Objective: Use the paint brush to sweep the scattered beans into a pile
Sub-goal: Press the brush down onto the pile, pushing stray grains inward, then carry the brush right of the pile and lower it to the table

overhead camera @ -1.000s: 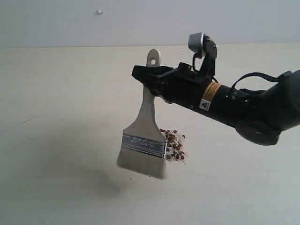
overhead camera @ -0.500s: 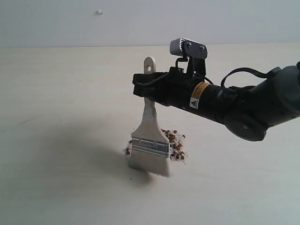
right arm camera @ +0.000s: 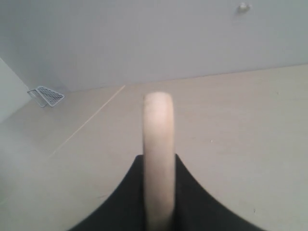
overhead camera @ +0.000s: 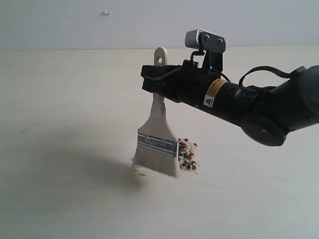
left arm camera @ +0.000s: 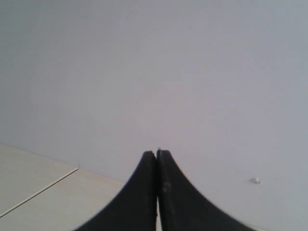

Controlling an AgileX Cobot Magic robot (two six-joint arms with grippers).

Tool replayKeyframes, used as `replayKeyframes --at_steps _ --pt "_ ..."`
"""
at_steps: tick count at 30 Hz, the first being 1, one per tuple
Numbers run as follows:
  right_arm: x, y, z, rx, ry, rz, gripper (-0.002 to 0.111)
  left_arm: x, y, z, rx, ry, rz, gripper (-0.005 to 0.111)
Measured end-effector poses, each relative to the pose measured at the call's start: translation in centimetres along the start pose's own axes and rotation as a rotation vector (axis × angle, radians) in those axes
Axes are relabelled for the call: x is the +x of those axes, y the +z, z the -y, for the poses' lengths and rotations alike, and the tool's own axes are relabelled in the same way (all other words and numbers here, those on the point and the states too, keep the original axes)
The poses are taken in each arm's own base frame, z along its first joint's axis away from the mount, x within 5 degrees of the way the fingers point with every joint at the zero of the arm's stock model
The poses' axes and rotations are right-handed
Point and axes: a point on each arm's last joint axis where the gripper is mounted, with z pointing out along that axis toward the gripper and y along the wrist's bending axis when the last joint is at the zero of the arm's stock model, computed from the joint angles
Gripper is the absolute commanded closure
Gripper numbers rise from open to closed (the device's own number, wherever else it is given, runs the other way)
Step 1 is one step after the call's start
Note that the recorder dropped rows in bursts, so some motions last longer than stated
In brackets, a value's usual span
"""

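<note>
Firmly clamped in right claw [overhead camera: 154, 85] high on stiff handle: likely light brush [overhead camera: 157, 147], soft bristles just above table [overhead camera: 60, 149] at frame centre, beside beans [overhead camera: 188, 158]. Left claw [left arm camera: 157, 161] pressed together, empty.

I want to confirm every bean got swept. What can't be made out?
Exterior view: the beans and white grains, too small to count.
Exterior view: the paint brush hides whatever lies behind its bristles.
Right wrist view: the right gripper hides everything below the handle's end.
Left wrist view: the left gripper faces away from the pile.
</note>
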Motion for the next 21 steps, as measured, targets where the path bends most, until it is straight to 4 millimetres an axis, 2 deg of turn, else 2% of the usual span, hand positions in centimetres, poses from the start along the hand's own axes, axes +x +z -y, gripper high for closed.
replayKeyframes --at_steps 6,8,10,12,13,17,19,21 --pt "-2.4 -1.2 -1.3 0.044 -0.072 -0.011 0.108 0.0 0.0 0.0 0.000 0.000 0.000 0.107" --pt "-3.1 -1.8 -1.6 0.086 -0.126 -0.047 0.108 0.0 0.0 0.0 0.000 0.000 0.000 0.107" --pt "-4.5 -3.1 -1.6 0.178 -0.199 -0.109 0.108 0.0 0.0 0.0 0.000 0.000 0.000 0.107" --pt "-6.1 -5.0 -0.1 0.309 -0.232 -0.167 0.108 0.0 0.0 0.0 0.000 0.000 0.000 0.107" --pt "-7.3 -6.5 1.5 0.407 -0.245 -0.198 0.108 0.0 0.0 0.0 0.000 0.000 0.000 0.107" --pt "-8.4 -9.1 5.2 0.583 -0.240 -0.255 0.108 0.0 0.0 0.0 0.000 0.000 0.000 0.107" --pt "-8.4 -9.9 7.1 0.647 -0.221 -0.281 0.108 0.0 0.0 0.0 0.000 0.000 0.000 0.107" --pt "-8.5 -9.8 8.3 0.701 -0.213 -0.325 0.108 0.0 0.0 0.0 0.000 0.000 0.000 0.107"
